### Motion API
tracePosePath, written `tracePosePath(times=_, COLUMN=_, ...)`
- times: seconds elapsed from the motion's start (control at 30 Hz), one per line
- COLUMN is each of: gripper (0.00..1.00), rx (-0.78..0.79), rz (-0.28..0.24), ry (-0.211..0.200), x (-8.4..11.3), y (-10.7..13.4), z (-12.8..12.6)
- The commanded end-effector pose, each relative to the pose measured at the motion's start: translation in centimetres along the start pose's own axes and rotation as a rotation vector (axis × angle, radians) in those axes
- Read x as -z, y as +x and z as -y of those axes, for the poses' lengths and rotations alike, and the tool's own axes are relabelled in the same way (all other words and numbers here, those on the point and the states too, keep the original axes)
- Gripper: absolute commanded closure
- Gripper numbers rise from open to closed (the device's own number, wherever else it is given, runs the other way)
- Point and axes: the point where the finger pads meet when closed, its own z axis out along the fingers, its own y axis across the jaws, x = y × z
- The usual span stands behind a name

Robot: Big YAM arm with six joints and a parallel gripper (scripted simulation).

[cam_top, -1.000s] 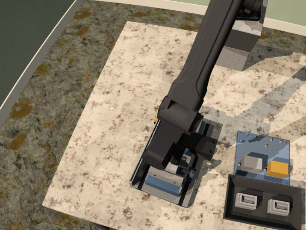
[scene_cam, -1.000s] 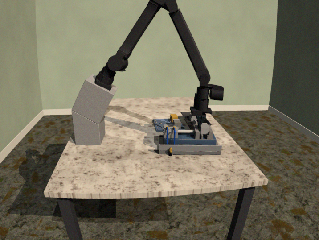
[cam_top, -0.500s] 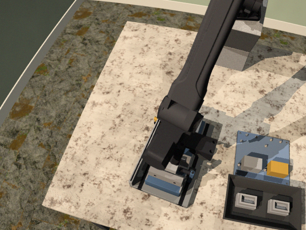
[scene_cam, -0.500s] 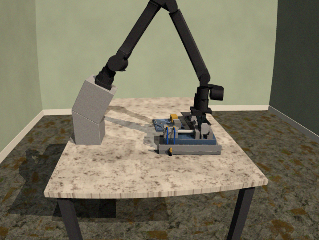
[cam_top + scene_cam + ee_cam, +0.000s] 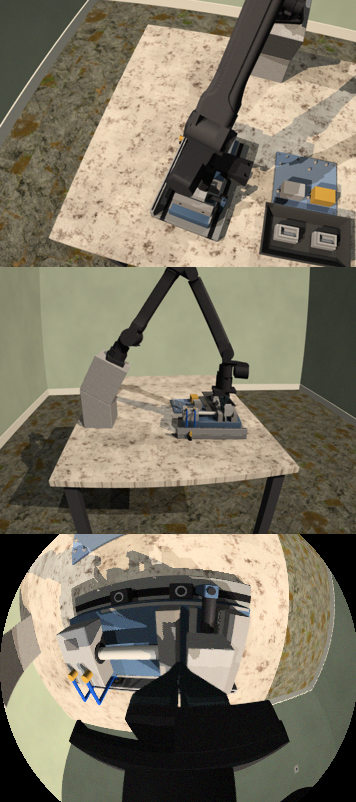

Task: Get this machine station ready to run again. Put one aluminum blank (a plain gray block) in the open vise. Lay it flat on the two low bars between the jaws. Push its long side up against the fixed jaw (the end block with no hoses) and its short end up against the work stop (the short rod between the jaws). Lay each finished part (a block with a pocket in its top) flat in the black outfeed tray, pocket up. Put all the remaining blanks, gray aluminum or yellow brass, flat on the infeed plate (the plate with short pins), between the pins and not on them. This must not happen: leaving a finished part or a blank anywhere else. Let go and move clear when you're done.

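Note:
My gripper [image 5: 204,186] [image 5: 223,407] [image 5: 179,667] is shut and empty, its tips low in the vise between the moving jaw [image 5: 167,634] and a gray blank [image 5: 200,194] [image 5: 229,409] [image 5: 210,664]. The blank is beside the fixed jaw [image 5: 190,203] and near the work stop [image 5: 209,616]. It rises above the jaw tops; its underside and the bars beneath are hidden. A gray blank [image 5: 296,190] and a yellow blank [image 5: 322,196] [image 5: 194,398] are on the infeed plate [image 5: 292,173]. Two finished parts [image 5: 286,233] [image 5: 324,240] lie pocket up in the black tray [image 5: 264,229].
The hosed cylinder block [image 5: 85,646] and its pale rod [image 5: 130,652] stand on the moving jaw's side. Blue hoses [image 5: 191,417] run down beside it. The vise sits in a low-walled gray base [image 5: 213,433]. The black tray adjoins the infeed plate, whose pins stand mostly at its far end.

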Motion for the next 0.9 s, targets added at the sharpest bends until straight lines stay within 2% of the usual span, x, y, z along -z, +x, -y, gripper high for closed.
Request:
tracePosePath(times=0.0, gripper=1.0, rx=0.002, rz=-0.006, ry=0.052, x=1.2, y=0.1, z=1.0)
tracePosePath(times=0.53, gripper=1.0, rx=0.001, rz=-0.008, ry=0.046, x=1.4, y=0.5, z=0.2)
tracePosePath(times=0.87, gripper=1.0, rx=0.002, rz=-0.006, ry=0.032, x=2.4, y=0.5, z=-0.3)
